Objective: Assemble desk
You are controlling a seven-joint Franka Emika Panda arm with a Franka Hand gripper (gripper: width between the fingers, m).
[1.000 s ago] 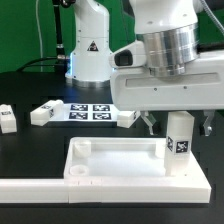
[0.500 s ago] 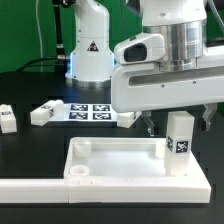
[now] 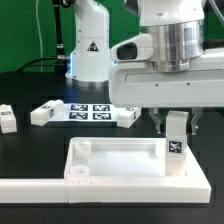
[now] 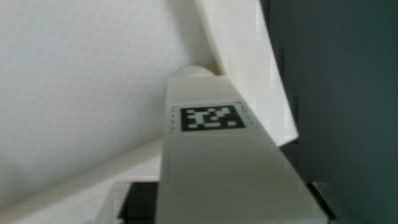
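Observation:
The white desk top (image 3: 112, 147) lies rim-up near the front of the table. One block leg (image 3: 176, 140) stands upright in its near corner on the exterior view's right, its tag facing the camera. My gripper (image 3: 175, 125) comes down over the top of this leg, a finger on each side, shut on the leg. In the wrist view the leg (image 4: 222, 150) runs up between the dark pads (image 4: 139, 198), with the desk top (image 4: 89, 80) beyond it. Three more legs lie loose: one at the far left (image 3: 6, 119), two (image 3: 42, 113) (image 3: 127, 118) by the marker board.
The marker board (image 3: 90, 112) lies flat behind the desk top. A long white border bar (image 3: 100, 189) runs along the front edge. The robot's base (image 3: 88, 50) stands at the back.
The fingers stood wide apart on either side of the upright leg; now they have closed in against its top. The leg stays in its corner.

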